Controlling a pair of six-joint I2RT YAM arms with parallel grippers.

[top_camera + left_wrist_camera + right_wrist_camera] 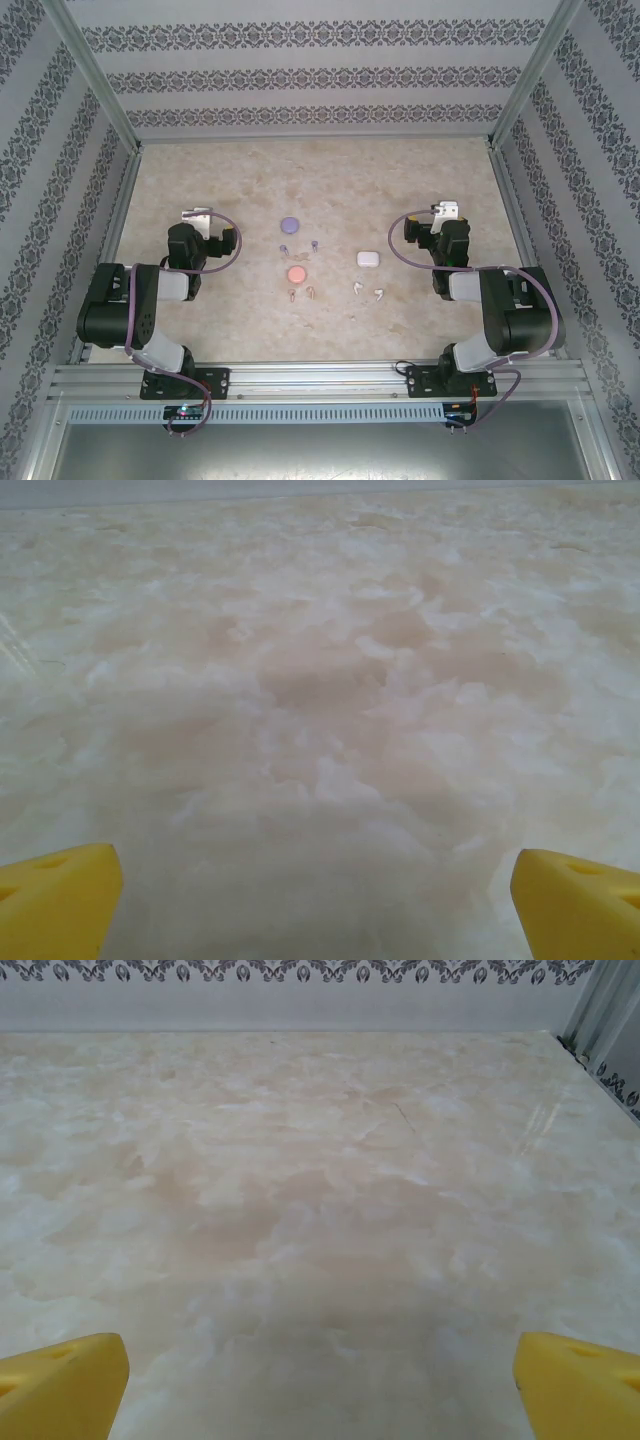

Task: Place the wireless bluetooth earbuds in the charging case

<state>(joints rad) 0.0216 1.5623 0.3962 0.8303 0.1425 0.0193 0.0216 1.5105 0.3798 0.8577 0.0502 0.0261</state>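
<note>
Six earbuds, none yet seated, lie loose on the worktop [250,330] in the gap between the two pincers. The white pair [355,287] and the white case [368,258] sit nearest the right pincer [445,210], to its left and a little toward the arm bases. The pink pair [291,294] with the pink case [296,273], and the purple pair [283,249] with the purple case [291,224], lie about midway, to the right of the left pincer [197,214]. Both pincers stand wide open and empty, their yellow fingertips [55,900] over bare worktop, well apart from every earbud. The step in hand appears to be the first reach. A good approach would probably come down from above with the jaws narrowed, straddle one bud across its stem, and close gently, since so small a part may skate away or twist. Whether the cases are open is too small to tell; the free pincer may need to steady one.
</note>
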